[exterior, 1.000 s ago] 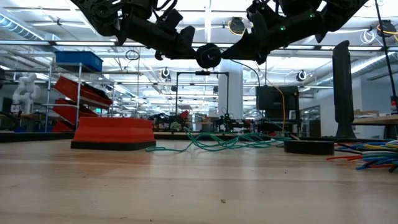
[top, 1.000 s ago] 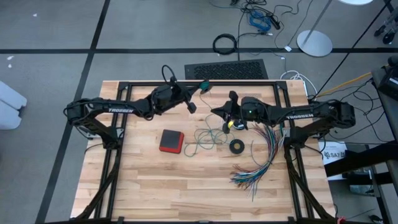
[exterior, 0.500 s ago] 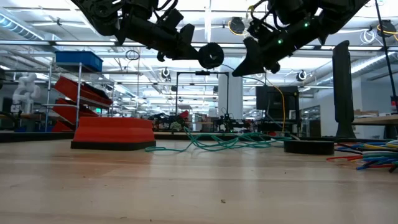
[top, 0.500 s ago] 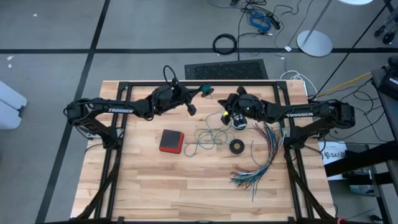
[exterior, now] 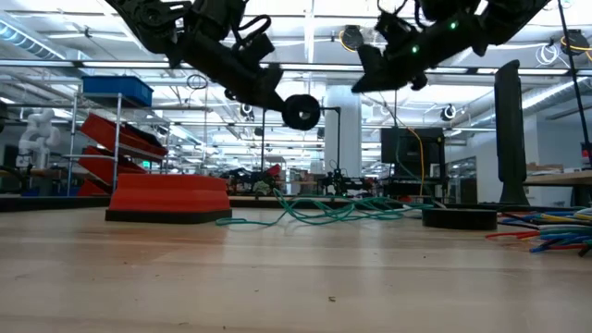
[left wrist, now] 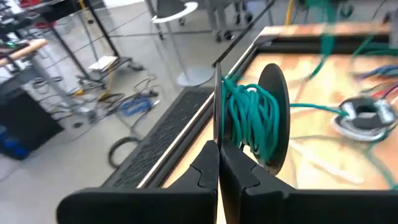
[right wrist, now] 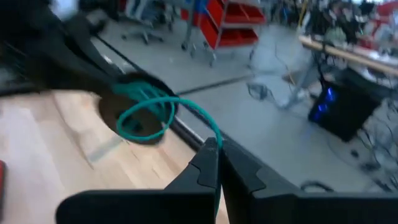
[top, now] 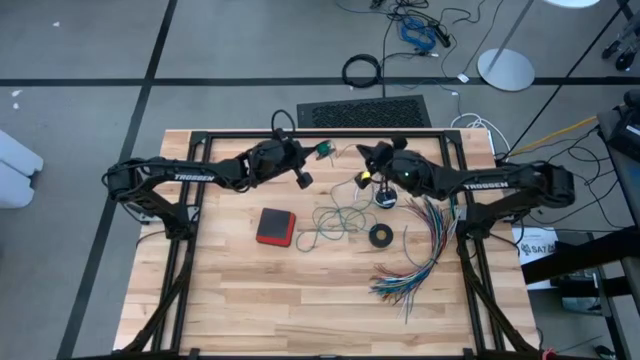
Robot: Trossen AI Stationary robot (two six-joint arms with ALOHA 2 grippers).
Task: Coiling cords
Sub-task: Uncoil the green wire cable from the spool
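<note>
My left gripper (left wrist: 219,146) is shut on a black spool (left wrist: 252,118) wound with teal cord, held above the table's far middle (top: 322,150); the low view shows its round flange (exterior: 301,111). My right gripper (right wrist: 216,146) is shut on the teal cord (right wrist: 186,109) just right of the spool (top: 366,153). The cord's loose length (top: 335,220) lies tangled on the table. A white cord's round black-and-white piece (top: 385,197) rests on the table under the right arm. My left gripper pinches the edge of one thin black flange (left wrist: 216,106) of the spool between its two fingers. It comes from the table's left, slanting slightly down. The spool is lifted clear, its axis lying across the fingers. My right gripper pinches the teal cord (right wrist: 215,138) between its fingertips. The fingers come from the table's right, roughly level. From them the cord arcs slack to the spool (right wrist: 140,115), clear of the table.
A red box (top: 275,226) sits left of the tangled cord. A black tape ring (top: 380,236) and a fanned bundle of coloured wires (top: 415,260) lie to the right. A black frame rail (top: 300,133) runs along the far edge.
My right gripper has swung from pointing at the table's left toward the far edge, rising and carrying the teal cord up beside the spool. My left gripper has tipped downward, so the spool hangs a little lower.
</note>
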